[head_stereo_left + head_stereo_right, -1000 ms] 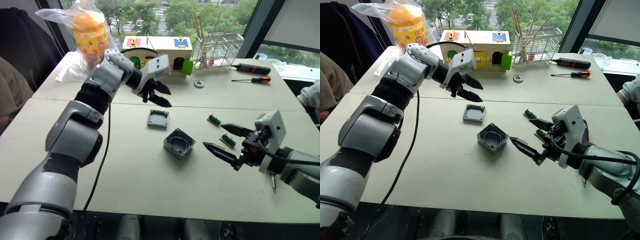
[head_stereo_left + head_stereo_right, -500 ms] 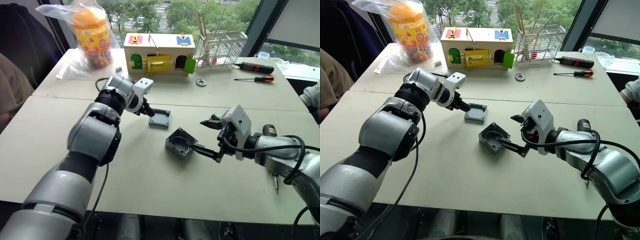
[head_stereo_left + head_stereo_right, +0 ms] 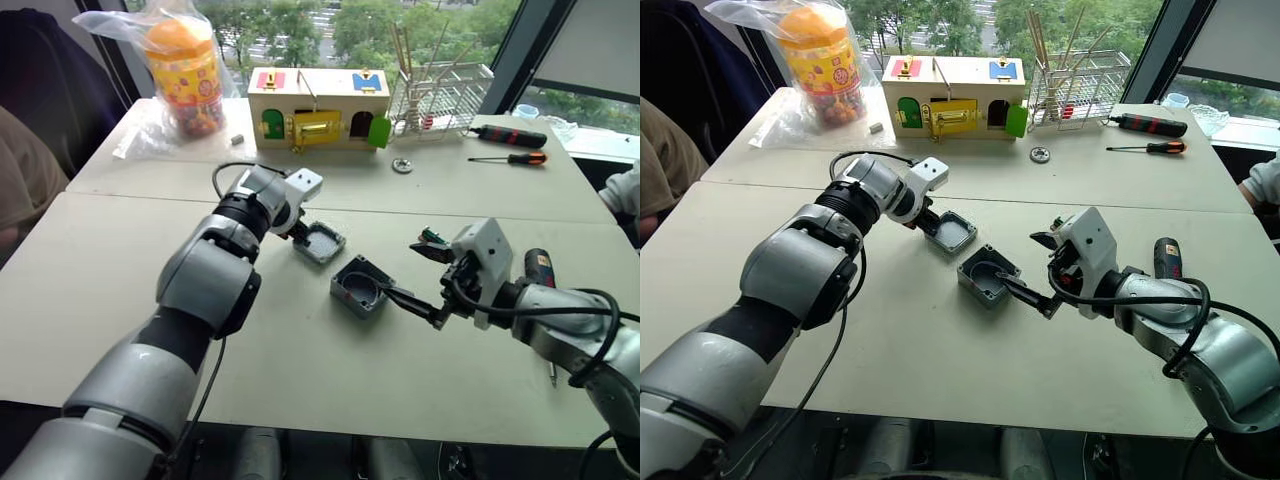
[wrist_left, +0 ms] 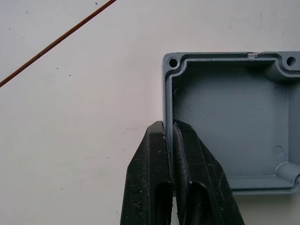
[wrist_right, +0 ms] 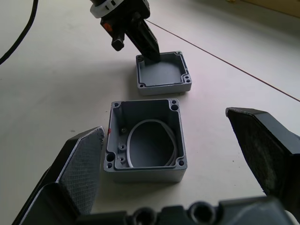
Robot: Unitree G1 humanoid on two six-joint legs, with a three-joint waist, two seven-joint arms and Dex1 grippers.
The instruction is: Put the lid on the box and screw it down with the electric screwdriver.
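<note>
Left gripper (image 4: pixel 171 133) pinches the lid's (image 4: pixel 229 122) rim; right gripper (image 5: pixel 183 154) wide open, empty, above and to the right of the box (image 5: pixel 145 145), mid-table (image 3: pixel 300 350).

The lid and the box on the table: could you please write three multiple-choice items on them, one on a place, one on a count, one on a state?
1. Where is the lid?
A. on the box
B. on the table, beside the box
C. inside the wooden house

2. How many hand screwdrivers lie at the far right of the table?
A. two
B. four
C. none

3. How is the left gripper?
A. wide open above the box
B. shut on the lid's rim
C. holding the electric screwdriver

Key: 1 B, the lid lies open side up, apart from the box. 2 A, a black-and-red one and an orange-handled one. 3 B, the left wrist view shows its fingers pinching one wall.
</note>
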